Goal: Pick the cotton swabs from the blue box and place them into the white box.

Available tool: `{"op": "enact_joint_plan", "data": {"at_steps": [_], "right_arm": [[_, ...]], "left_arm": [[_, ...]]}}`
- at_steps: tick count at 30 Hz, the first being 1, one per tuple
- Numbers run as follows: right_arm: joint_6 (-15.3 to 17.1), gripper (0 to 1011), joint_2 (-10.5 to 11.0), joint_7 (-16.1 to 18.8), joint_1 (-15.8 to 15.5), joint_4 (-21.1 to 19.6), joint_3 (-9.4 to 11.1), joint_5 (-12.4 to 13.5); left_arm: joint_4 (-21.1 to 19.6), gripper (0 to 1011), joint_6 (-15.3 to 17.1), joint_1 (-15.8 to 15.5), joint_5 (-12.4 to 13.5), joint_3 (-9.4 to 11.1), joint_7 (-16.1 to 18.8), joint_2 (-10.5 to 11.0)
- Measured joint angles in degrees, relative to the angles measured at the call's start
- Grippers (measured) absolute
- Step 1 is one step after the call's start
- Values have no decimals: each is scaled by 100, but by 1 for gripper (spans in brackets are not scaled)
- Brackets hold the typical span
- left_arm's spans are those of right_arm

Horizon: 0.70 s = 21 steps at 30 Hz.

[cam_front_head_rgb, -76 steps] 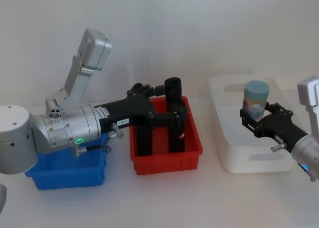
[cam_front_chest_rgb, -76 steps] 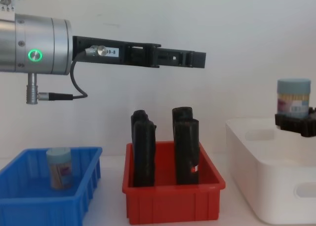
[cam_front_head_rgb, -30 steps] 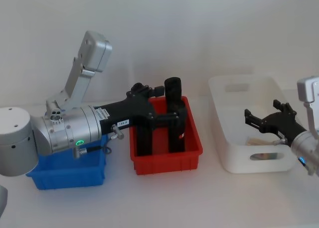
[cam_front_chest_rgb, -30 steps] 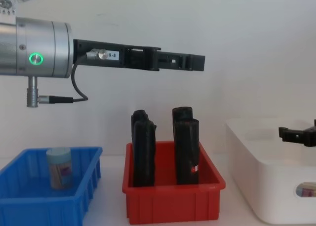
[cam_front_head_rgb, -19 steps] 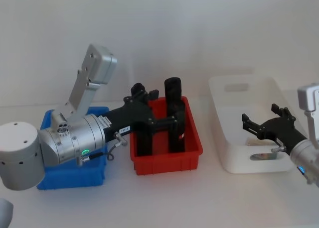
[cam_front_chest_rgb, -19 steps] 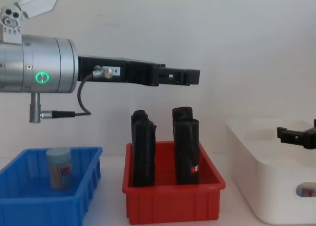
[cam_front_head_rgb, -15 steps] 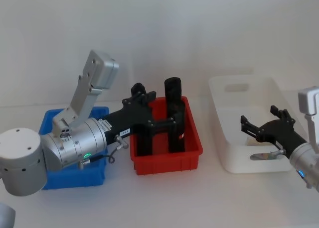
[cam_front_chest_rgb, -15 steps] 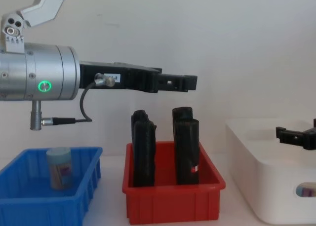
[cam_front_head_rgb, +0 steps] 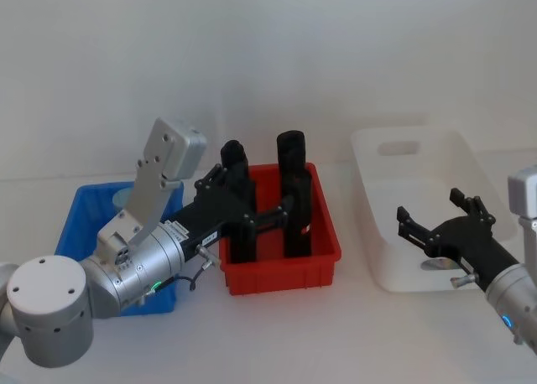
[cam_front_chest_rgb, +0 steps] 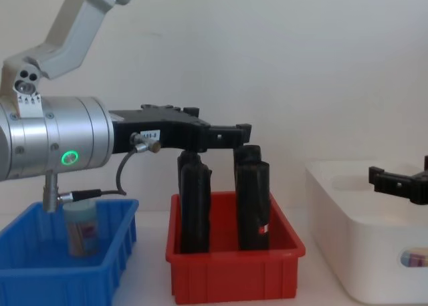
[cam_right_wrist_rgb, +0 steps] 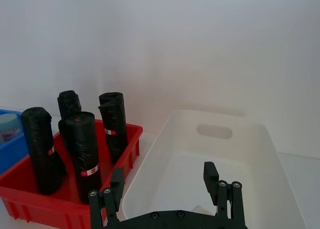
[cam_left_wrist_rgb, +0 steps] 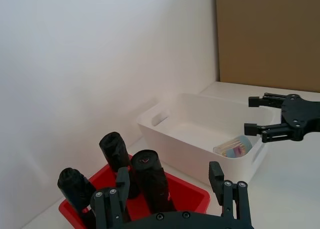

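Observation:
One jar of cotton swabs (cam_front_chest_rgb: 81,227) stands upright in the blue box (cam_front_chest_rgb: 40,279) at the left, and its light-blue lid (cam_right_wrist_rgb: 9,124) appears in the right wrist view. Another jar (cam_left_wrist_rgb: 234,146) lies on its side in the white box (cam_front_head_rgb: 362,174); its label shows through the handle cut-out (cam_front_chest_rgb: 414,258). My left gripper (cam_front_head_rgb: 260,201) is open and empty, level with the tops of the black rolls in the red bin. My right gripper (cam_front_head_rgb: 430,210) hangs open and empty over the white box's near end.
A red bin (cam_front_head_rgb: 281,271) stands between the blue box (cam_front_head_rgb: 80,212) and the white box, holding several tall black rolls (cam_front_head_rgb: 292,191). The left arm's silver wrist (cam_front_chest_rgb: 53,145) hangs above the blue box. A plain white wall stands behind the table.
My right gripper let the jar go into the white box and drew back toward me, open. My left arm pulled back and sank lower, uncovering more of the blue box.

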Motion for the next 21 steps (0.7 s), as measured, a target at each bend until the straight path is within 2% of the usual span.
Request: {"op": "enact_joint_plan", "data": {"at_steps": [15, 21], "right_arm": [[-23, 1001, 100, -284, -831, -1129, -42, 116], [-27, 1001, 112, -324, -943, -1277, -48, 132]], "left_arm": [[-129, 1004, -551, 434, 332, 180, 1151, -5], [-177, 1004, -751, 592, 452, 246, 1558, -7]]}}
